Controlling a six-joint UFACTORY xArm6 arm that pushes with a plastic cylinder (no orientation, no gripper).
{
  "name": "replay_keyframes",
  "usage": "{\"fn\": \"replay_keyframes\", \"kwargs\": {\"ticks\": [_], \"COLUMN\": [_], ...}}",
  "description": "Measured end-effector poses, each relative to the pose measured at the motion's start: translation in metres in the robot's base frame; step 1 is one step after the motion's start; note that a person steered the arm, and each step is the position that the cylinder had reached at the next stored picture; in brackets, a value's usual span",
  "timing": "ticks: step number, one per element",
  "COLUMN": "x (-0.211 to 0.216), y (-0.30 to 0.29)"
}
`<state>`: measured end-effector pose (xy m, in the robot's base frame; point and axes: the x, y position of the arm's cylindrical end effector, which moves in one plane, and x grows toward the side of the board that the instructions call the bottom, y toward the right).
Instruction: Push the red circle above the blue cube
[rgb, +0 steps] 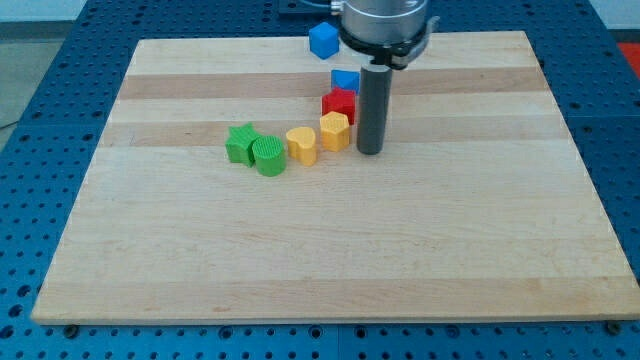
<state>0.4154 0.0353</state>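
Beside the yellow block (335, 130), on the view's right, my tip (370, 152) rests; no fingers show.

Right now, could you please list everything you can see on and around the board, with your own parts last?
Blue block: one, blue, at the board's top edge, left of the arm.
Second blue block: one, blue, just above the red block.
Red block: one, red, shape unclear, between the second blue block and a yellow block.
Yellow blocks: two, one below the red block, one to its left.
Green blocks: two, a star shape and a rounded one, touching.
Board: one, light wood.
Table: blue, perforated.
My tip: just right of the yellow block below the red one.
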Motion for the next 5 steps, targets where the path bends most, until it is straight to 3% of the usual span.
{"fn": "replay_keyframes", "kwargs": {"ticks": [3,5], "x": [0.000,-0.004], "y": [-0.035,0.059]}}
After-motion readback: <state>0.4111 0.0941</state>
